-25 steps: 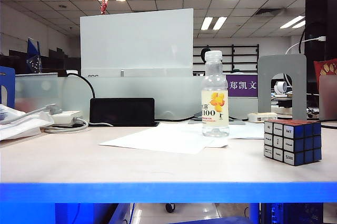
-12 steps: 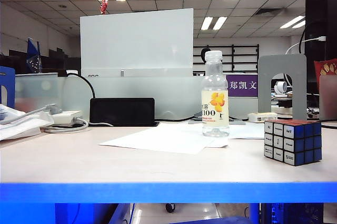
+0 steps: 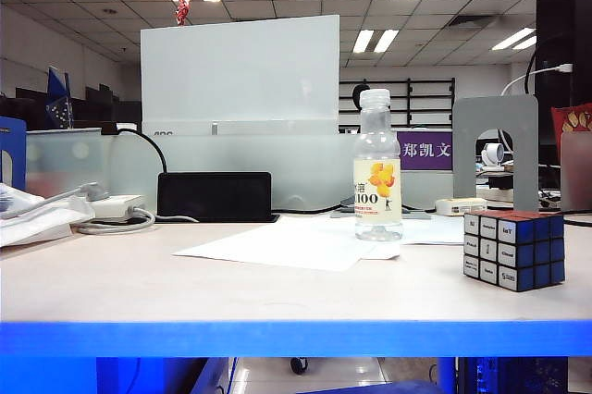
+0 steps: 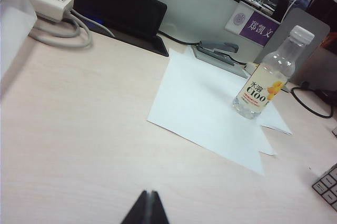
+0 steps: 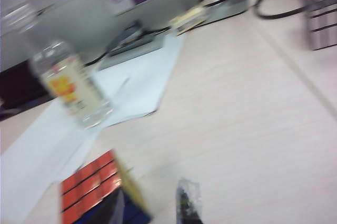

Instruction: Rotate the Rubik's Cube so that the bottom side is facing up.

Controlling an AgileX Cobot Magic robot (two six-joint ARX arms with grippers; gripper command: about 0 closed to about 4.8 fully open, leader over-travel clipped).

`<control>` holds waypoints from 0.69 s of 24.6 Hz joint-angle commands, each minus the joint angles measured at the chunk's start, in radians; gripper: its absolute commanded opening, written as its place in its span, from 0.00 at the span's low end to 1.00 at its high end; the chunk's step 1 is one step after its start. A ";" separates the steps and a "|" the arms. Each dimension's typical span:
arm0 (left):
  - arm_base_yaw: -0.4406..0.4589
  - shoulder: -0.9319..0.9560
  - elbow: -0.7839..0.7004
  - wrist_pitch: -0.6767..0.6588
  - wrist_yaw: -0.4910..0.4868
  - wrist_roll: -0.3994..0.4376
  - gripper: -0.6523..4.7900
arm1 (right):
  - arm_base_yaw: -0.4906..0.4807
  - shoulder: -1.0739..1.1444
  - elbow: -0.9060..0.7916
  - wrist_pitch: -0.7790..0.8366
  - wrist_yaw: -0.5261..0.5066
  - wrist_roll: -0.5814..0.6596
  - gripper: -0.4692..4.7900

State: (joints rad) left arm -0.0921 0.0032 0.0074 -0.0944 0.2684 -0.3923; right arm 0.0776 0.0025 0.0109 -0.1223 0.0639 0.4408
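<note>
My left gripper [image 4: 148, 208] hangs over bare table [image 3: 139, 288], its two fingers pressed together with nothing between them, well apart from everything. Further right stand the white paper sheets [image 3: 287, 244] and on them the bottle [image 3: 377, 167]. Then comes the Rubik's Cube [image 3: 514, 250], near the right end of the table and flat on it, apart from the bottle.

My right gripper [image 5: 152, 208] is still short of the cube, partly open. That view is blurred, so I think neither finger is at the cube yet and nothing is clamped, but I cannot be sure.

The risks, as I judge them: if my right fingers close on a corner and not on two flat faces, the cube can twist out or its layers can turn. A push instead of a grip could slide it toward the table end. A wide swing may knock the bottle over.

The cube has no long axis. Its reddish face points up, and one vertical edge points at the exterior camera, white face to the left, blue to the right.
</note>
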 commanded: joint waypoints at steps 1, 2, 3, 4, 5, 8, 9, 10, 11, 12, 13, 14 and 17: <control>0.002 -0.002 0.001 0.005 0.001 0.008 0.12 | -0.055 -0.001 -0.004 0.008 0.000 0.005 0.35; 0.002 -0.002 0.001 0.005 0.001 0.008 0.12 | -0.071 -0.001 -0.004 0.002 -0.003 0.005 0.35; 0.002 -0.002 0.001 0.005 0.001 0.008 0.12 | -0.082 -0.001 -0.004 -0.003 -0.003 0.005 0.35; 0.002 -0.002 0.001 0.005 0.001 0.008 0.12 | -0.091 -0.001 -0.004 -0.008 -0.003 0.005 0.35; 0.002 -0.002 0.001 0.005 0.001 0.008 0.12 | -0.099 -0.001 -0.004 -0.009 -0.003 0.005 0.35; 0.002 -0.002 0.001 0.005 0.001 0.008 0.12 | -0.108 -0.001 -0.004 -0.008 -0.003 0.004 0.35; 0.002 -0.002 0.001 0.005 0.001 0.008 0.12 | -0.106 -0.001 -0.004 -0.009 -0.002 0.004 0.35; 0.002 -0.002 0.001 0.005 0.001 0.008 0.12 | -0.106 -0.001 -0.004 -0.012 -0.002 0.004 0.35; 0.002 -0.002 0.001 0.005 0.001 0.008 0.12 | -0.106 -0.001 -0.004 -0.013 -0.002 0.004 0.35; 0.002 -0.002 0.001 0.005 0.001 0.008 0.12 | -0.106 -0.001 -0.004 -0.013 -0.002 0.004 0.35; 0.002 -0.002 0.001 0.005 0.001 0.008 0.12 | -0.106 -0.001 -0.004 -0.013 -0.002 0.004 0.35; 0.002 -0.002 0.001 0.005 0.001 0.008 0.12 | -0.106 -0.001 -0.004 -0.013 -0.002 0.004 0.35; 0.002 -0.002 0.001 0.005 0.001 0.008 0.12 | -0.106 -0.001 -0.004 -0.019 -0.003 0.004 0.35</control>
State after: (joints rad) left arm -0.0921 0.0032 0.0074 -0.0944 0.2684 -0.3923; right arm -0.0292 0.0025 0.0109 -0.1490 0.0608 0.4416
